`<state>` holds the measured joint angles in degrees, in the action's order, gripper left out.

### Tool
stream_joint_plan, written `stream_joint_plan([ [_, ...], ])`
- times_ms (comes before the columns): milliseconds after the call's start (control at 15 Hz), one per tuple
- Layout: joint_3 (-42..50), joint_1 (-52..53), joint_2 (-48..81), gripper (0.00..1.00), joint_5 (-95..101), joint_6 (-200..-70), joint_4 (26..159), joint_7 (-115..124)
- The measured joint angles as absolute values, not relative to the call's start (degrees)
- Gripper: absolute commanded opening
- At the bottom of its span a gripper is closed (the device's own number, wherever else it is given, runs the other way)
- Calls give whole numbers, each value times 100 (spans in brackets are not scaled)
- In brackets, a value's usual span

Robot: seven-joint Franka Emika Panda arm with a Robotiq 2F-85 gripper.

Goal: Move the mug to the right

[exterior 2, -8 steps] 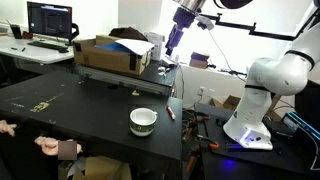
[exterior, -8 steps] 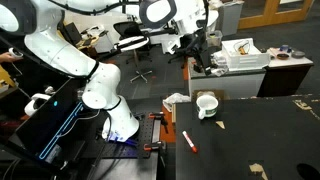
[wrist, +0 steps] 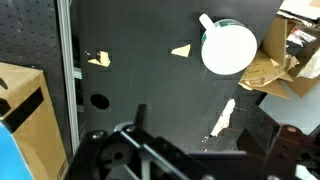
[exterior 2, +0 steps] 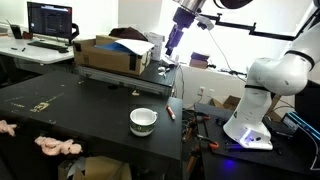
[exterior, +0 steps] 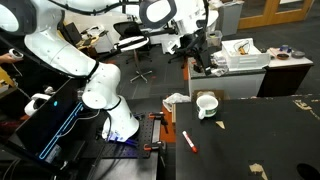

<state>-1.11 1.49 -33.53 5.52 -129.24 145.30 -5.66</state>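
Observation:
The white mug (exterior: 206,104) stands upright on the black table (exterior: 270,135) near its edge. It also shows in an exterior view (exterior 2: 143,121) and at the top right of the wrist view (wrist: 229,48), with its small handle pointing up-left. My gripper (exterior 2: 175,40) hangs high above the table, well away from the mug, and also shows in an exterior view (exterior: 192,38). In the wrist view its two fingers (wrist: 215,150) stand wide apart with nothing between them.
A red-and-white marker pen (exterior: 188,141) lies near the table edge, close to the mug. A cardboard box (exterior 2: 112,55) sits at the back of the table. Tape scraps (wrist: 222,117) dot the surface. A person's hand (exterior 2: 57,146) rests at the front edge.
The person's hand at the front edge of the table has shifted a little. The arm, gripper and mug have not moved.

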Motion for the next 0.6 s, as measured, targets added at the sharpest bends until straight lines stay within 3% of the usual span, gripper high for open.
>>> stream_joint_plan([
  [600, -64, 180, -3225, 100, 546, -13627, 14480, -612],
])
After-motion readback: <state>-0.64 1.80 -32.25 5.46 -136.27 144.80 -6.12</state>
